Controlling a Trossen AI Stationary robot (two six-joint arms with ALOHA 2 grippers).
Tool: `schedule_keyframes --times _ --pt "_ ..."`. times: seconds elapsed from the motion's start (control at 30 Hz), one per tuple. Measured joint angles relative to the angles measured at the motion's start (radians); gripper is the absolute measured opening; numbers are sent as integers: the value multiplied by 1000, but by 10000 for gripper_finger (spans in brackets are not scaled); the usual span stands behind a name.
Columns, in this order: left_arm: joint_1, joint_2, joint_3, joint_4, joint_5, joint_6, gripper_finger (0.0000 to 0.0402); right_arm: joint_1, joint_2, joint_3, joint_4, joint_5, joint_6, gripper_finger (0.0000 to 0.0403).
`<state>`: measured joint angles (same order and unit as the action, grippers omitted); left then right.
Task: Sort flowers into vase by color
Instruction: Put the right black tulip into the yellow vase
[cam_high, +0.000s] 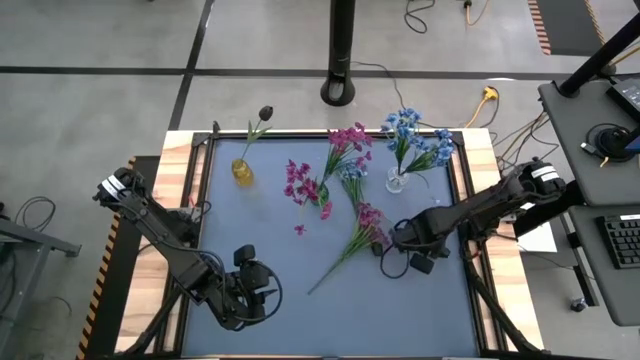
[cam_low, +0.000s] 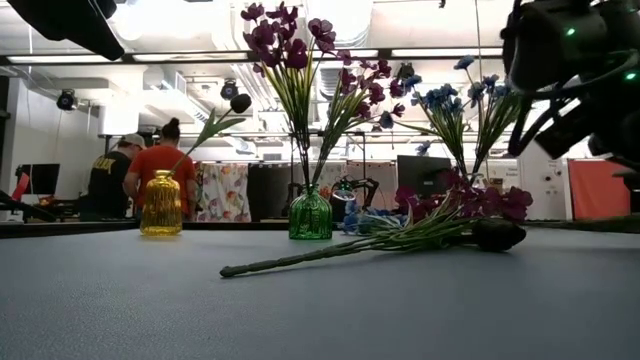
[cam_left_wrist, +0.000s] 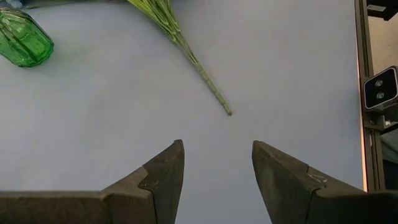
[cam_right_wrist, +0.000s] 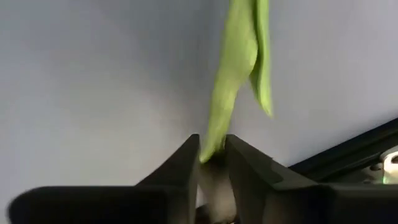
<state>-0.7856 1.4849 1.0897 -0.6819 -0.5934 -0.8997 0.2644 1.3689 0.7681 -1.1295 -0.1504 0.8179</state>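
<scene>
- The right gripper (cam_high: 388, 240) is seen right of centre in the high view, lowered at the head of a magenta sprig (cam_high: 362, 232) lying on the blue-grey table mat (cam_high: 400, 300); in the right wrist view its fingers (cam_right_wrist: 180, 171) are pressed onto a green leaf (cam_right_wrist: 233, 93) of a separate dark tulip; in the low view a dark bud (cam_low: 497, 234) is seen lying at the sprig's head.
- The sprig's stem (cam_high: 330, 272) is laid slanting toward the lower left of the high view; its cut end (cam_left_wrist: 228, 112) is shown in the left wrist view, apart from the fingers.
- The left gripper (cam_high: 262, 290) is held at the lower left of the high view over bare mat; its fingers (cam_left_wrist: 163, 177) are spread with nothing between them.
- A green vase (cam_low: 310, 214) is placed at centre in the low view, filled with magenta flowers (cam_low: 285, 35); from above it is mostly hidden by the blooms (cam_high: 345, 140).
- A yellow vase (cam_high: 242, 172) is set at the upper left of the mat; a single dark bud (cam_high: 265, 113) is held in it.
- A clear vase (cam_high: 396, 181) at the upper right is filled with light blue flowers (cam_high: 415, 135).
- Two people (cam_low: 140, 170) are seen in the room at the left of the low view, beyond the table.
</scene>
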Motion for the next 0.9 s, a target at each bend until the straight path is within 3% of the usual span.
schedule_keyframes --times 0.17,0.4,0.53,0.8,0.9 --pt "0 0 0 0 0 0 173 32 0 0 -1 -3 27 136" --pt "0 0 0 0 0 2 173 30 0 30 3 148 -9 193" --pt "0 0 0 0 -19 2 173 21 0 42 32 252 -27 205" --pt "0 0 0 22 -53 2 173 -4 1 4 272 342 -129 205" --pt "0 0 0 35 -53 2 173 -12 1 -15 282 384 -130 205"
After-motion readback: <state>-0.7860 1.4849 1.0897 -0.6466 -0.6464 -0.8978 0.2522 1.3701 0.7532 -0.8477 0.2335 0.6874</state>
